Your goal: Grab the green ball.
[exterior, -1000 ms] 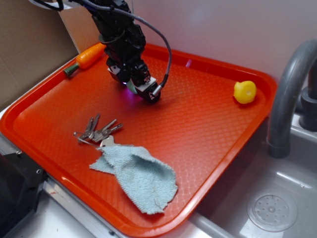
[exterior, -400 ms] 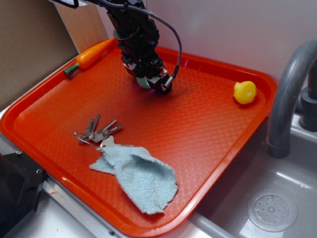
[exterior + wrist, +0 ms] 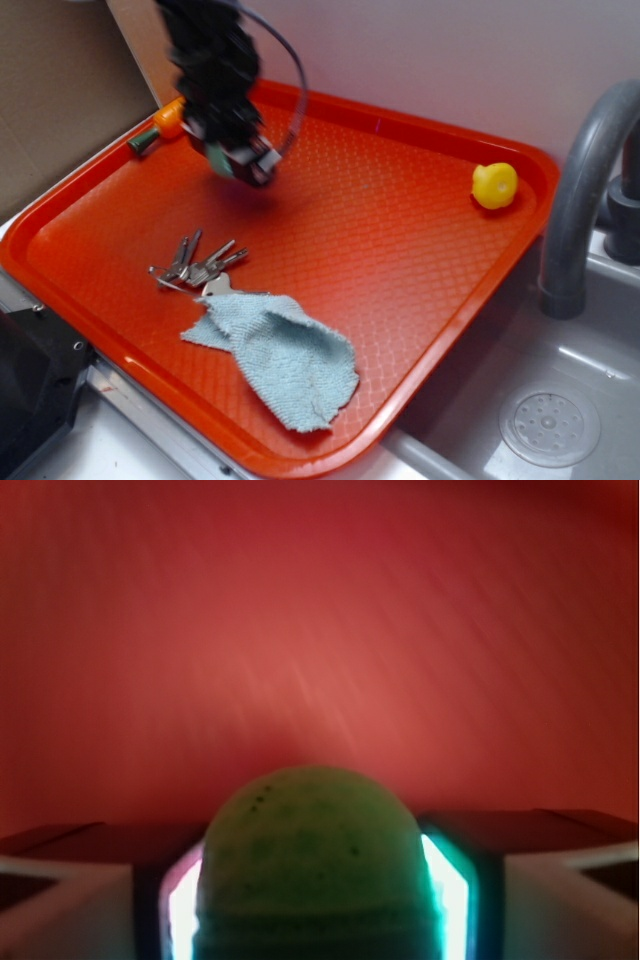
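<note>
The green ball (image 3: 310,865) fills the bottom middle of the wrist view, pressed between my two fingers. In the exterior view only a sliver of the green ball (image 3: 222,163) shows under the blurred black arm. My gripper (image 3: 238,165) is shut on it and holds it above the orange tray (image 3: 400,250), over the tray's back left part, with a shadow on the tray just below. In the wrist view my gripper (image 3: 312,890) has its jaws tight against the ball's left and right sides.
A toy carrot (image 3: 157,128) lies at the tray's back left rim, close to the arm. A bunch of keys (image 3: 195,265) and a blue cloth (image 3: 285,355) lie at the front. A yellow toy (image 3: 494,185) sits at the back right. A grey tap (image 3: 590,190) and sink (image 3: 550,420) are on the right.
The arm has lifted with the ball, first back and right, then swung left toward the carrot. It is motion-blurred now. Nothing else on the tray has moved.
</note>
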`<state>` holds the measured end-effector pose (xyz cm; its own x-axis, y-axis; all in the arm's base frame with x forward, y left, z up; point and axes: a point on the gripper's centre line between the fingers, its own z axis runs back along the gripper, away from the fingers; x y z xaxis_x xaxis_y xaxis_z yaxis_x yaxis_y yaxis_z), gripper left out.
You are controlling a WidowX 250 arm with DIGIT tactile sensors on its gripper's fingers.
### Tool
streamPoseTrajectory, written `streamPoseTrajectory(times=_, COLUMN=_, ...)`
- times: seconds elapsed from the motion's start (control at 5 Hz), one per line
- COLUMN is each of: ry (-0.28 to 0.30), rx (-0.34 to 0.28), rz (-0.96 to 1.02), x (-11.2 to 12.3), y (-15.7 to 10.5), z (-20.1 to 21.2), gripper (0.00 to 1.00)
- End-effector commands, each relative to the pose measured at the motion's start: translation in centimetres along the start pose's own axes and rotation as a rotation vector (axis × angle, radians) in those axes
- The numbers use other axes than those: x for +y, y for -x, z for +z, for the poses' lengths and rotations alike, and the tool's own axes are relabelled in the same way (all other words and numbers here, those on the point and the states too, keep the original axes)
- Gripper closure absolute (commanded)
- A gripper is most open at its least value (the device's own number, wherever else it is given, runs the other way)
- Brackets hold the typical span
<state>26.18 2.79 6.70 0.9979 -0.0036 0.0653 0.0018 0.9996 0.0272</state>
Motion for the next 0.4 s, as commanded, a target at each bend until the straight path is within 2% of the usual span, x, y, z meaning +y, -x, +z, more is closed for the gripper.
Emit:
streamPoseTrajectory(times=0.0, ry=0.121, rx=-0.122, rz=-0.003, x=-0.6, y=3.9, z=11.2, gripper=1.0)
streamPoseTrajectory(times=0.2, ry=0.112, rx=-0.11, rz=-0.032, x=-1.1, y=3.8, z=16.2, gripper=1.0)
